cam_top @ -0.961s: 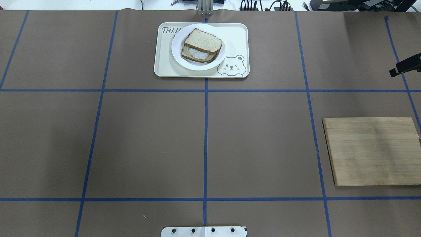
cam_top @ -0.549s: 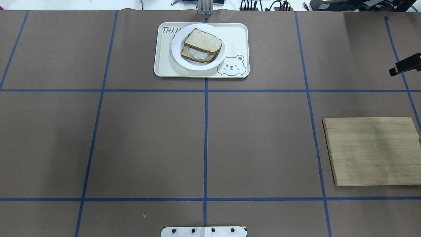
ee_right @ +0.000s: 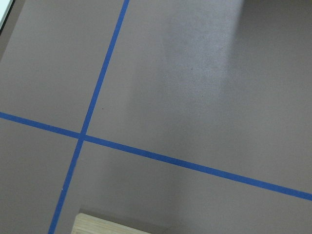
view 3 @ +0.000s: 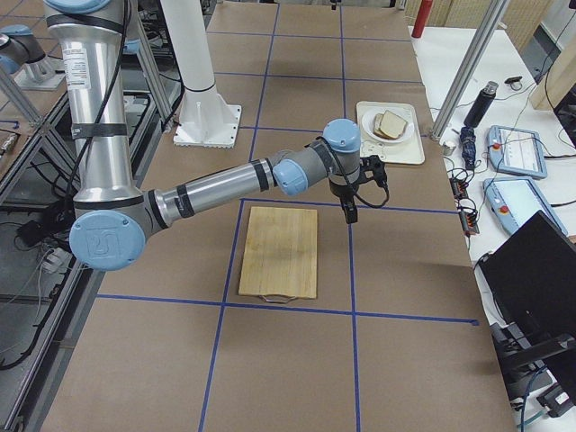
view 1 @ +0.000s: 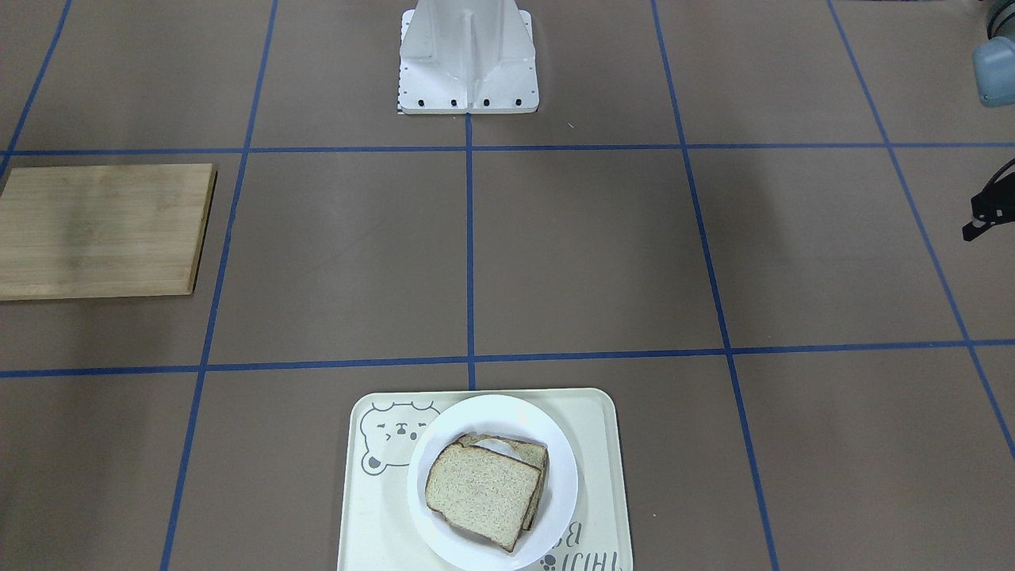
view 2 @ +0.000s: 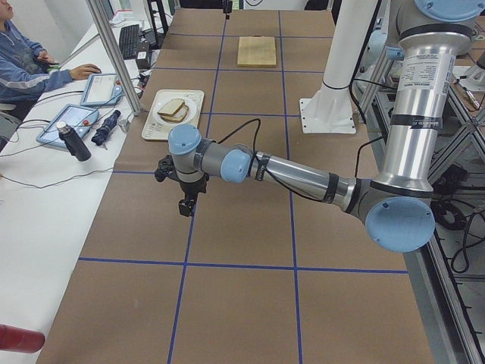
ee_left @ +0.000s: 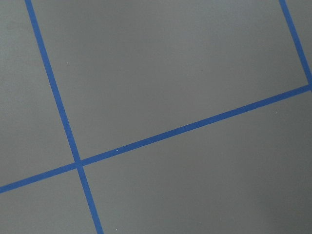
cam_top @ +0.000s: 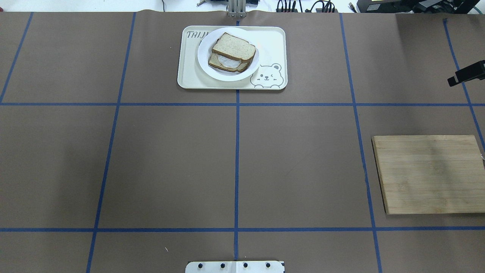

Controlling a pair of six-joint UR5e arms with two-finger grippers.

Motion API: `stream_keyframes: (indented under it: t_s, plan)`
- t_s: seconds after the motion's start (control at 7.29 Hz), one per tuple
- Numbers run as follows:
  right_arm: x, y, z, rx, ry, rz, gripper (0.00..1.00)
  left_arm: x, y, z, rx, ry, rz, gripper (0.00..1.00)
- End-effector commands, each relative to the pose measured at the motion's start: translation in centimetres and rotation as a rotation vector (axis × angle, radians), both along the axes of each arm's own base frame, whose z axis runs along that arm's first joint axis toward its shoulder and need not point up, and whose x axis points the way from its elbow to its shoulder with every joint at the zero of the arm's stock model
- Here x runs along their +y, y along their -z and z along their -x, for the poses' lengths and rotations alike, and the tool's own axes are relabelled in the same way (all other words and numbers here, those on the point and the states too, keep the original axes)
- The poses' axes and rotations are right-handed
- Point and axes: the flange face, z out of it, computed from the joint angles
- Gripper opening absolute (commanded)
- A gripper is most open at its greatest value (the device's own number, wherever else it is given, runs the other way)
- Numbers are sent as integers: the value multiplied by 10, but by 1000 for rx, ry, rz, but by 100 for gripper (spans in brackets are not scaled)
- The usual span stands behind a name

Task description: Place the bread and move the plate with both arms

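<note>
The plain bread (cam_top: 233,47) lies on top of a second slice with white egg (cam_top: 227,65), both on the white plate (cam_top: 202,57). The plate sits on the cream bear tray (cam_top: 273,41) at the table's far middle. They also show in the front view: bread (view 1: 482,485), plate (view 1: 492,412). My right gripper (cam_top: 454,80) (view 3: 349,214) pokes in at the right edge, far from the plate, above the table beyond the board. My left gripper (view 1: 971,232) shows at the front view's right edge and hangs over bare table (view 2: 185,208). I cannot tell whether either is open or shut.
A wooden cutting board (cam_top: 430,174) lies on the right side of the table. The white stand stands at the near middle. Blue tape lines cross the brown table. An operator (view 2: 30,61) sits at a side desk with tablets and bottles.
The black tip of my right gripper at the overhead view's right edge has drifted slightly up. The bread, plate and tray have not moved.
</note>
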Motion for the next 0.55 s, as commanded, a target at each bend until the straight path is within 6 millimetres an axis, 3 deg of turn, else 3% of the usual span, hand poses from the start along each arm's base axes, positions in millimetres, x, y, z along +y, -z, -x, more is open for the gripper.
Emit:
stream_keyframes:
  t_s: [0.0, 0.41]
  plan:
    - [0, 4, 0, -2, 0, -11, 100, -1, 1, 0, 0, 0, -3, 99]
    - [-1, 8, 0, -13, -7, -54, 100, -2, 4, 0, 2, 0, -9, 99]
